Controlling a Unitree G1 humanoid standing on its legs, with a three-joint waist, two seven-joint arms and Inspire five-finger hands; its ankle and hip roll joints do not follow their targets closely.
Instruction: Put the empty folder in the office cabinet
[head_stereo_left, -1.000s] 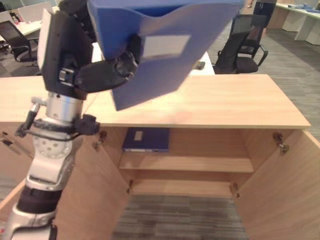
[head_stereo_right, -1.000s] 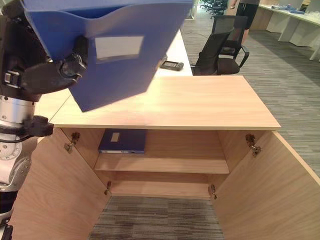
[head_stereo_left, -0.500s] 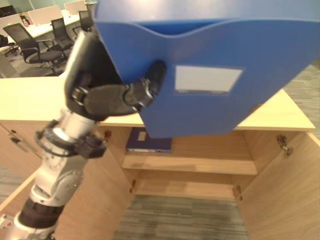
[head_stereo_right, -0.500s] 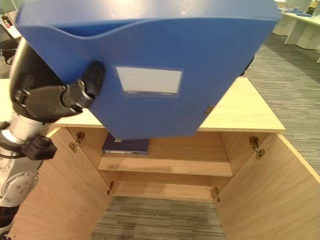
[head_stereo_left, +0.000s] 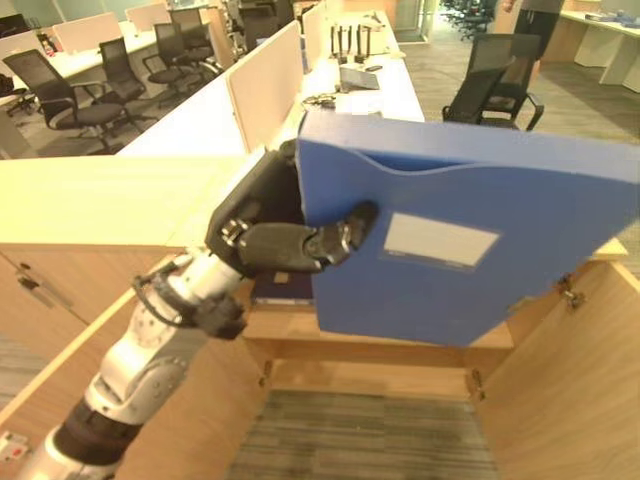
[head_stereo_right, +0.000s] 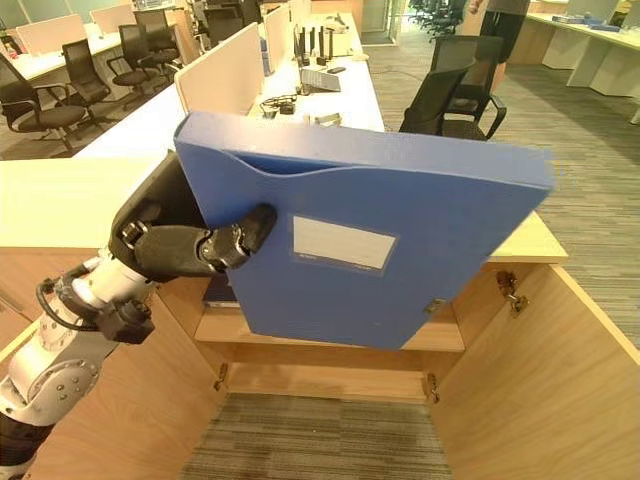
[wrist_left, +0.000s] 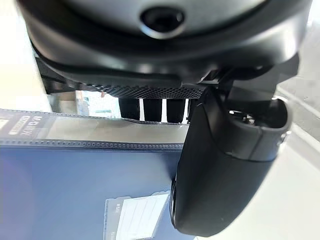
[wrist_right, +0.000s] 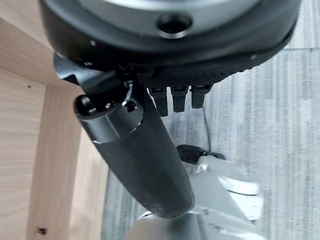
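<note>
My left hand is shut on a large blue box folder with a white label. The thumb lies across its front face and the fingers are behind it. The folder hangs tilted in the air in front of the open wooden cabinet's upper shelf, hiding most of the opening. A second dark blue folder lies flat on that shelf, at its left end. My right hand hangs low beside a wooden panel over the carpet, relaxed and holding nothing.
Both cabinet doors stand open, the left door and the right door, flanking a strip of carpet. Behind the cabinet are white desks and black office chairs. A person stands far back right.
The left hand has brought the folder down and away from the camera, from head height to in front of the cabinet's upper shelf. The view has also shifted.
</note>
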